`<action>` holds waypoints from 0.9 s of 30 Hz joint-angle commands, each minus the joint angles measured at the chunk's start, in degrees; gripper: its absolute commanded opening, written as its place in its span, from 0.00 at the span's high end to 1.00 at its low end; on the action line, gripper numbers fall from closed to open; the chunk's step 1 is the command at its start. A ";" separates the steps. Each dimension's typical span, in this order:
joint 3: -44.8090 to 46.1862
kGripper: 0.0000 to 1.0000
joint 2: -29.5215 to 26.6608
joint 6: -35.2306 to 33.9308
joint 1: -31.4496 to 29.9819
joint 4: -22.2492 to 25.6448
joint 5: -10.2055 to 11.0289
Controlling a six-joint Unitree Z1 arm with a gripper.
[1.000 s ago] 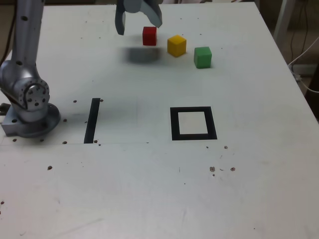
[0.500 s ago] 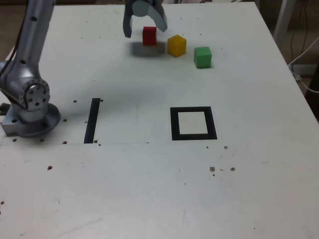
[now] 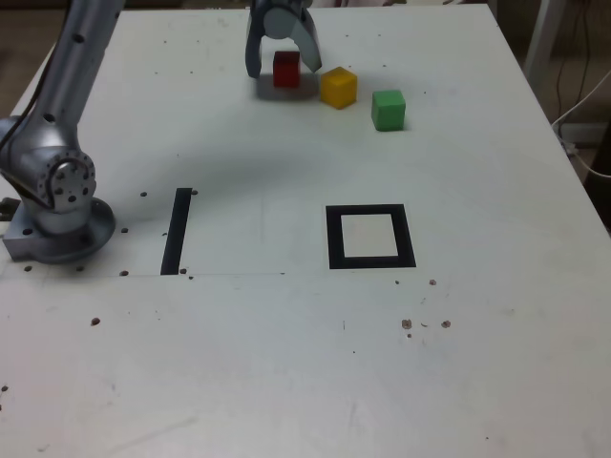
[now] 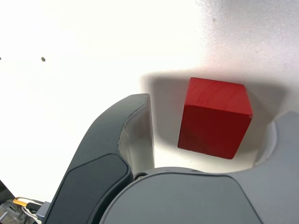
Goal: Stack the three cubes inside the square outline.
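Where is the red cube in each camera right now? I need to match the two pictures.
Exterior view: the red cube sits on the table near the far edge, between the open jaws, at the exterior view's left end of the cube row.
Wrist view: the red cube fills the gap between the two jaws, gaps showing on both sides.
Shared landmark: the gripper, whose dark jaws flank the cube in both views.

cube [image 3: 285, 69] between tool [image 3: 281, 65] jaws | outline [image 3: 370, 237] well apart
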 commanded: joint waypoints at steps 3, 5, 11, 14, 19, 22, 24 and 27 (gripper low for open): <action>-0.53 0.53 0.17 -0.14 0.09 0.51 0.09; -0.49 0.62 0.14 -0.02 0.08 0.52 -0.04; -0.19 0.69 0.11 0.28 0.07 0.48 -0.33; -0.13 0.69 0.11 0.33 0.06 0.57 -0.35; -0.16 0.69 0.11 0.36 0.07 0.61 -0.49; -0.20 0.69 0.07 0.37 0.06 0.61 -0.58; -0.22 0.69 0.05 0.38 0.05 0.63 -0.66; -0.21 0.69 0.03 0.38 0.05 0.69 -0.80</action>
